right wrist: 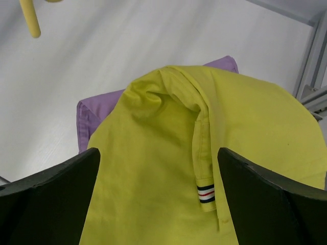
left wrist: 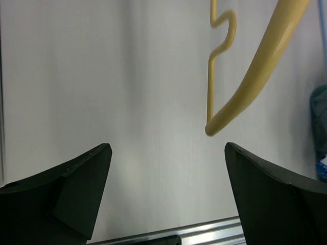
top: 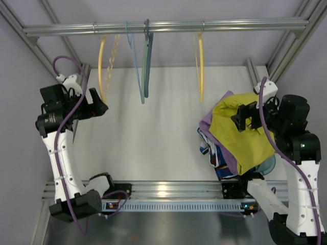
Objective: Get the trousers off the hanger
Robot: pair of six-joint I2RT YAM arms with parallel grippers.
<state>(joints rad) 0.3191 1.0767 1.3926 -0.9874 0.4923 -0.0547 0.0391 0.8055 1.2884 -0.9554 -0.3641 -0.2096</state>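
1. Mustard-yellow trousers lie off the hanger, draped over a purple garment at the right edge of the table.
2. Notched yellow hanger hangs bare from the rail, left end.
3. Left gripper: jaws spread, empty, near the hangers' lower ends.
4. Right gripper: jaws spread, above the trousers.

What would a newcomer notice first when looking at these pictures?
The mustard-yellow trousers lie crumpled on a purple garment at the right side of the table, under the open right gripper. On the rail at the back, the ridged yellow hanger hangs bare beside other hangers, close to the open left gripper.
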